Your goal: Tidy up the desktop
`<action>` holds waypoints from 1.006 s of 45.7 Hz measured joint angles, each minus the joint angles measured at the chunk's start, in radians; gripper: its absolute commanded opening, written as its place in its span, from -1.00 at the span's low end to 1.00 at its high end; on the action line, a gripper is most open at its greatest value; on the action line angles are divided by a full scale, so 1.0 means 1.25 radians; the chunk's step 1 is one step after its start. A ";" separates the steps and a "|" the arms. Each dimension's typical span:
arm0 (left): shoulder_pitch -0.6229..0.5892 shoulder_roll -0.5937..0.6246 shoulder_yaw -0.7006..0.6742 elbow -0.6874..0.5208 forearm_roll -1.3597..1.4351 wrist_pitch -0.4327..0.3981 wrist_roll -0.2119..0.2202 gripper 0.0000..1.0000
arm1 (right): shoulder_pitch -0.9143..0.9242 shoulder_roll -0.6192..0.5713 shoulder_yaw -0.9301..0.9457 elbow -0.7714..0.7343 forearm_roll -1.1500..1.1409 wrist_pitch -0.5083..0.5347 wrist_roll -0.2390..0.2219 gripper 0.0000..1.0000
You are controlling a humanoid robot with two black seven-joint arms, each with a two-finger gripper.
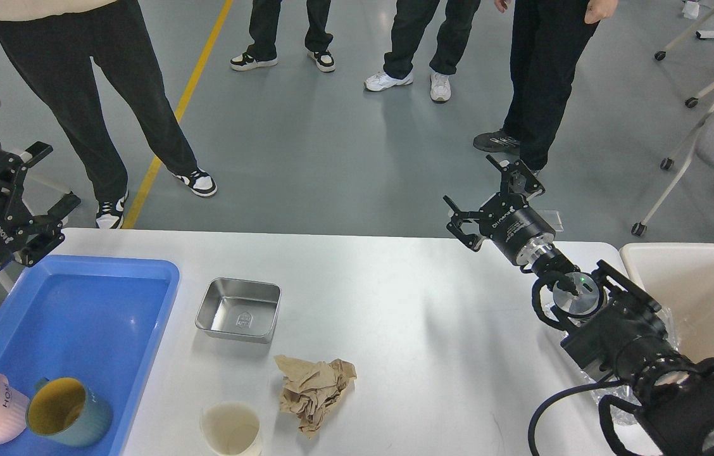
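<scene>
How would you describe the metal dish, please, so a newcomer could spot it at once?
Start at the white desktop and find the blue tray on its left. Just right of that tray sits the metal dish, empty. It is the only shiny rectangular item; the crumpled brown paper and paper cup lie nearer.

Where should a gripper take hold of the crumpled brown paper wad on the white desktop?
Probably from straight above, pinching the crumpled brown paper wad across its raised central folds. It lies loose and irregular on the white desktop, with no edge to slide under, and it sits apart from the small steel tray and the paper cup.
</scene>
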 measured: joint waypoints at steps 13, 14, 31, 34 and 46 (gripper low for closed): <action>0.099 0.157 -0.012 -0.127 -0.019 -0.008 0.006 0.94 | -0.002 0.001 -0.016 0.000 0.000 -0.008 0.000 1.00; 0.101 0.169 -0.010 -0.132 -0.022 -0.009 0.008 0.94 | -0.002 0.000 -0.017 0.000 0.000 -0.008 0.000 1.00; 0.215 0.337 0.022 -0.254 -0.044 0.021 0.046 0.94 | -0.003 -0.018 -0.020 0.000 0.000 -0.009 0.000 1.00; 0.246 0.370 0.023 -0.274 -0.046 0.047 0.047 0.94 | -0.004 -0.018 -0.020 0.000 0.000 -0.009 0.000 1.00; 0.276 0.494 0.020 -0.282 -0.126 0.089 0.050 0.94 | -0.014 -0.022 -0.020 0.000 0.000 -0.009 0.000 1.00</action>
